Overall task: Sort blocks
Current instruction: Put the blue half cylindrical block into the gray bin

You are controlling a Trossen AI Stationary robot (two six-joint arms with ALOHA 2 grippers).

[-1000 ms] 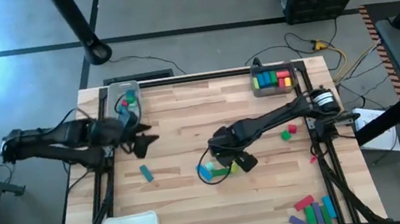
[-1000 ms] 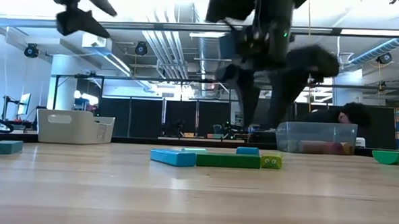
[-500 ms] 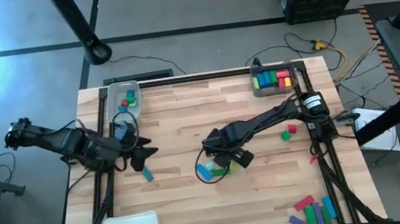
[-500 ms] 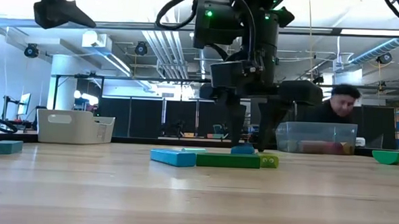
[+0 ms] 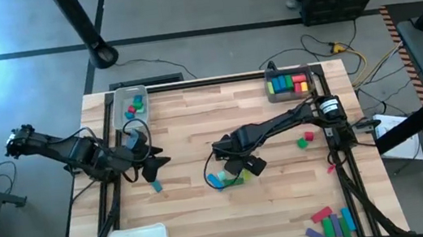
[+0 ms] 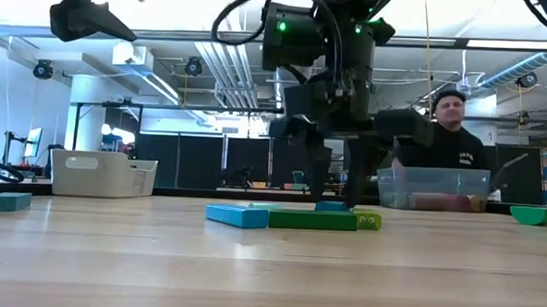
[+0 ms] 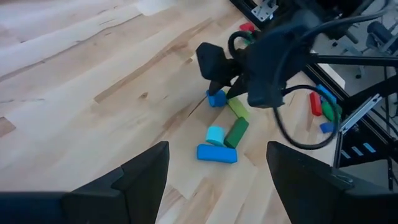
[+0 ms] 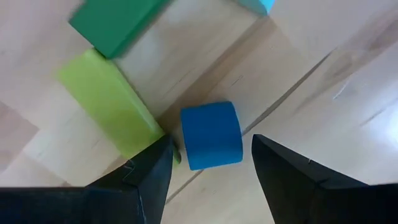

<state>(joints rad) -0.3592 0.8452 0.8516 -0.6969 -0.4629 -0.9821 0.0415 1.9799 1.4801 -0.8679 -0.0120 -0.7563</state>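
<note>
Blue block [image 8: 211, 135] lies on the tabletop [image 5: 195, 120] between your right gripper [image 8: 208, 163]'s spread fingers, close beside a lime bar [image 8: 111, 102]. Your left gripper [image 5: 150, 164] hovers apart, fingers open.

Robotics lab: open industrial ceiling with exposed ducts [image 6: 213, 63], framed wooden test table [image 5: 196, 129], loose cables [image 5: 333, 45] on grey floor.
</note>
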